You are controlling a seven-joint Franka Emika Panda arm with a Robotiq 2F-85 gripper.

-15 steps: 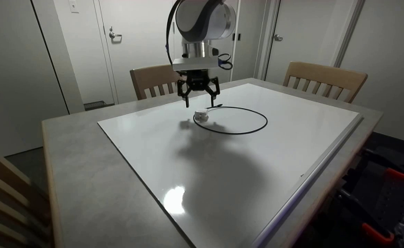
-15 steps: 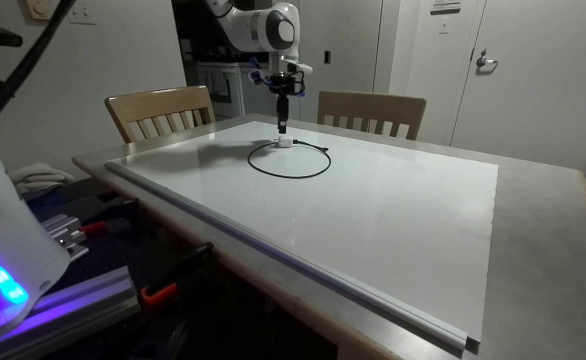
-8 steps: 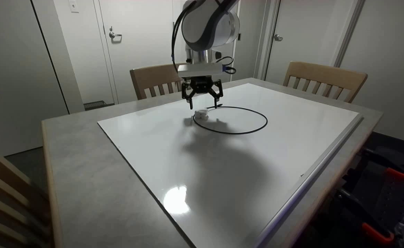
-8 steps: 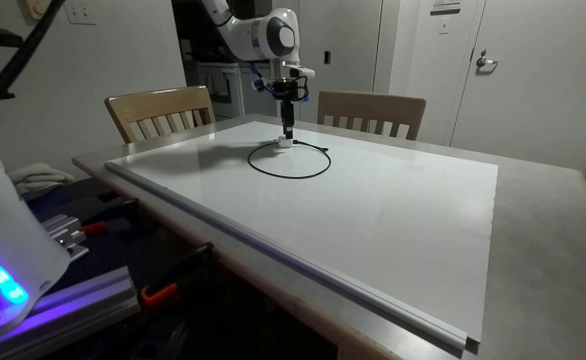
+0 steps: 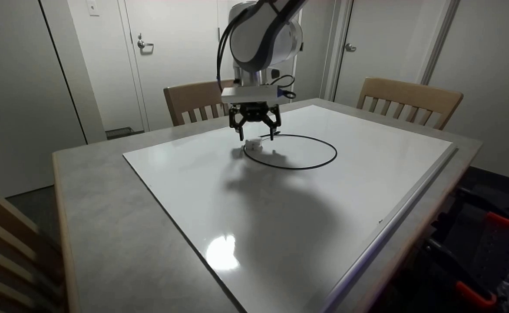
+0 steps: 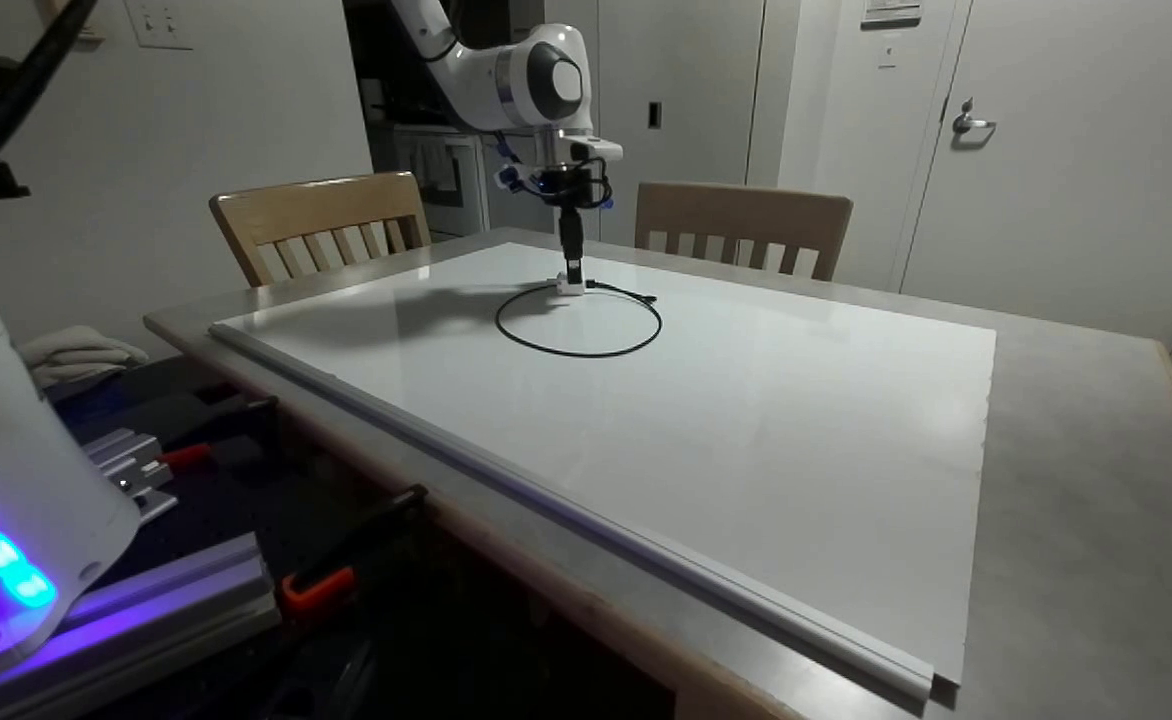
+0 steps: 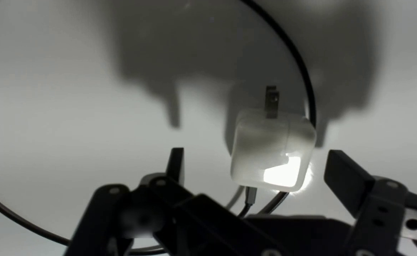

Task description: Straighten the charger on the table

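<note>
The charger is a white plug block (image 5: pixel 253 144) with a long thin black cable (image 5: pixel 295 168) lying in one wide loop. The block (image 6: pixel 570 288) sits on the white panel of the table (image 5: pixel 185 174). In the wrist view the block (image 7: pixel 265 149) shows metal prongs pointing up the picture, and a cable plug (image 7: pixel 251 195) enters its lower side. My gripper (image 5: pixel 256 139) is open, pointing down just above the block. In the wrist view the gripper (image 7: pixel 256 154) has one finger on each side of the block, with gaps on both sides. Part of the cable is hidden behind the gripper.
Wooden chairs (image 5: pixel 411 100) stand round the table. A raised rail (image 6: pixel 586 520) runs along one edge of the white panel. The robot base (image 6: pixel 26 480) and clamps with red and orange handles (image 6: pixel 318 592) are beside that edge.
My gripper has come down towards the white block, still open, and shifted slightly sideways. The block and the cable loop have not moved.
</note>
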